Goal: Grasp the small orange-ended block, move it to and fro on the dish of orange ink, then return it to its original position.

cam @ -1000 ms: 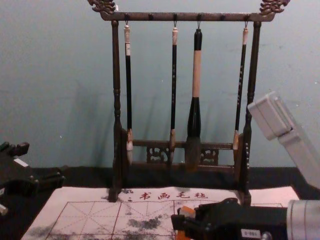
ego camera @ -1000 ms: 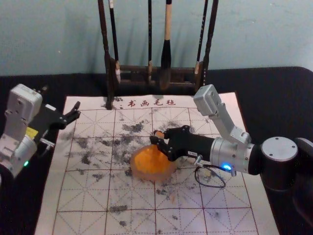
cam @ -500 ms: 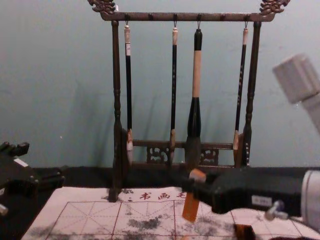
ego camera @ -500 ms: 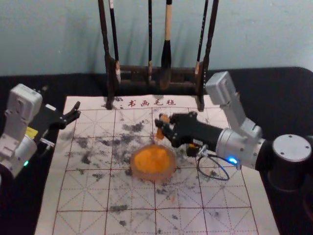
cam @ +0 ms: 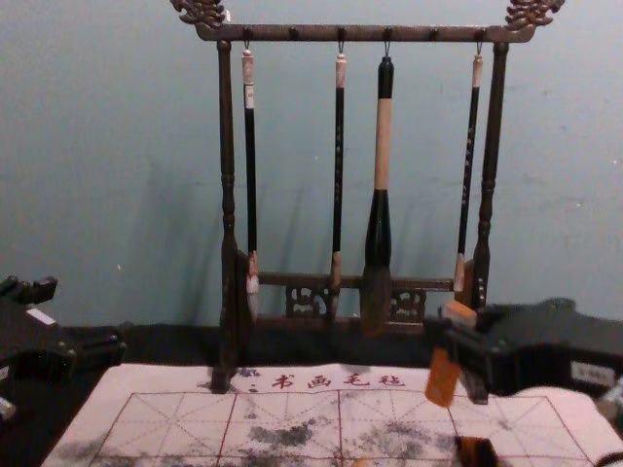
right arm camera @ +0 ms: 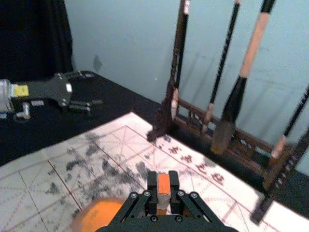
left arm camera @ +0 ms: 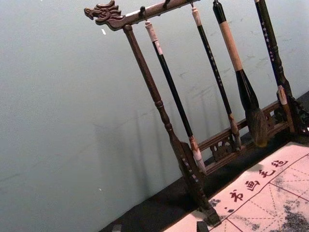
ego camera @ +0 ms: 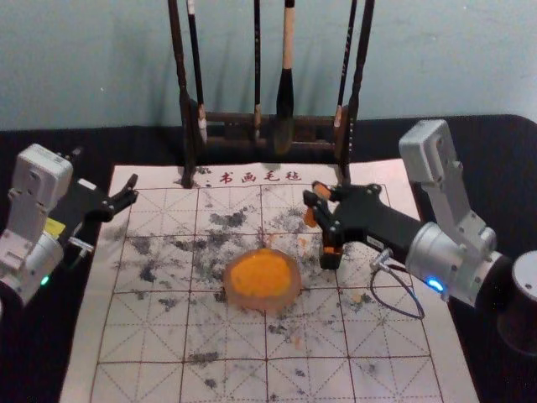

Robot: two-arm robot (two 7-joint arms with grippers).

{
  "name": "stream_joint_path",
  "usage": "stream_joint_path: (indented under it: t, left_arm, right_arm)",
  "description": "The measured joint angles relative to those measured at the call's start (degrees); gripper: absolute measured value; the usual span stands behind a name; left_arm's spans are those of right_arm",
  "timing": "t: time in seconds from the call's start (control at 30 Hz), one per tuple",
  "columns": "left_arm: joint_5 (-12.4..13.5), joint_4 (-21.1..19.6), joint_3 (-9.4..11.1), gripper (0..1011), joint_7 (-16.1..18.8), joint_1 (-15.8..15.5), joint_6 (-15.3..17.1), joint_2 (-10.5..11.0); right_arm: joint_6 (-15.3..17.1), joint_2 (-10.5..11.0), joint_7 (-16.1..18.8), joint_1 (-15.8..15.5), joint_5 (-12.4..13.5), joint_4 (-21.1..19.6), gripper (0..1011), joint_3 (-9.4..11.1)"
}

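Observation:
My right gripper [ego camera: 314, 206] is shut on the small block [ego camera: 310, 217], holding it above the mat, behind and right of the orange-ink dish [ego camera: 292, 295]. In the right wrist view, the block's orange end [right arm camera: 163, 182] stands between the fingertips of the right gripper [right arm camera: 163, 192], with part of the dish [right arm camera: 99, 216] beyond. The chest view has the block [cam: 442, 379] hanging slightly tilted, its lower part orange, off the mat. The left gripper [ego camera: 128, 191] is parked at the left, open and empty; its fingertips edge into the left wrist view [left arm camera: 159, 227].
A dark block with orange on top [ego camera: 331, 258] stands on the gridded mat [ego camera: 377, 336], right of the dish and below my right gripper. Behind, a wooden rack [ego camera: 187, 109] holds hanging brushes, including a thick one [ego camera: 285, 92].
My right gripper has moved from over the dish's back edge rightward and back, carrying the block. The dark block beneath has come into clearer view. The left arm has stayed still.

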Motion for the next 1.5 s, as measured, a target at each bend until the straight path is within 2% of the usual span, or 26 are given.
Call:
stream_joint_path:
  t: [0.37,0.7,0.97,1.5]
  left_arm:
    - [0.0,0.0,0.0,1001,0.0,0.0,0.0,0.0]
    - [0.0,0.0,0.0,1001,0.0,0.0,0.0,0.0]
    - [0.0,0.0,0.0,1001,0.0,0.0,0.0,0.0]
    - [0.0,0.0,0.0,1001,0.0,0.0,0.0,0.0]
  right_arm:
    - [1.4,0.5,-1.1,-4.5,-1.4,-1.5,111,2.4]
    - [2.1,-0.4,-1.7,-6.0,-1.8,-1.6,111,4.2]
    - [2.1,-1.3,-1.7,-5.9,-2.2,-0.5,111,5.1]
    - [1.3,-3.6,-0.7,-3.8,-2.0,3.5,111,5.3]
